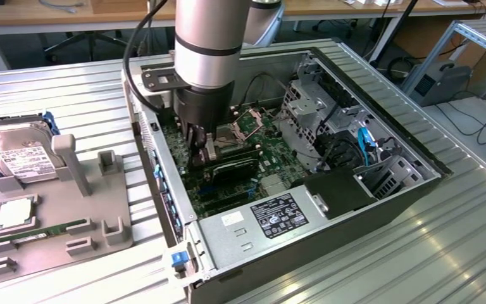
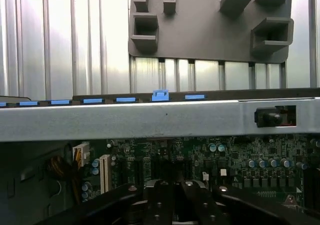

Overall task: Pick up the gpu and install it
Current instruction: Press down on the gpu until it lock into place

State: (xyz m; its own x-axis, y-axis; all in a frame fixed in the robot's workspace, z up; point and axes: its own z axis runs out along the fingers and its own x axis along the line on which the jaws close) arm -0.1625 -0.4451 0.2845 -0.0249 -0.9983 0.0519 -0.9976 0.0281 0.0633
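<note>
Reaching down into the open grey metal computer case (image 1: 395, 190), the arm's black hand (image 1: 202, 149) sits at the centre of the exterior view, closed tight. Just below its tips lies the gpu (image 1: 230, 170), a thin flat dark-faced card, resting on the green motherboard (image 1: 264, 149) and touching or nearly touching the hand; whether it is gripped cannot be told. At the lower left of that view a grey plastic parts holder (image 1: 53, 221) on the ribbed metal bench (image 1: 445, 253) carries a silver hard drive with a white label (image 1: 19, 158) and a narrow green RAM stick (image 1: 45, 228).
</note>
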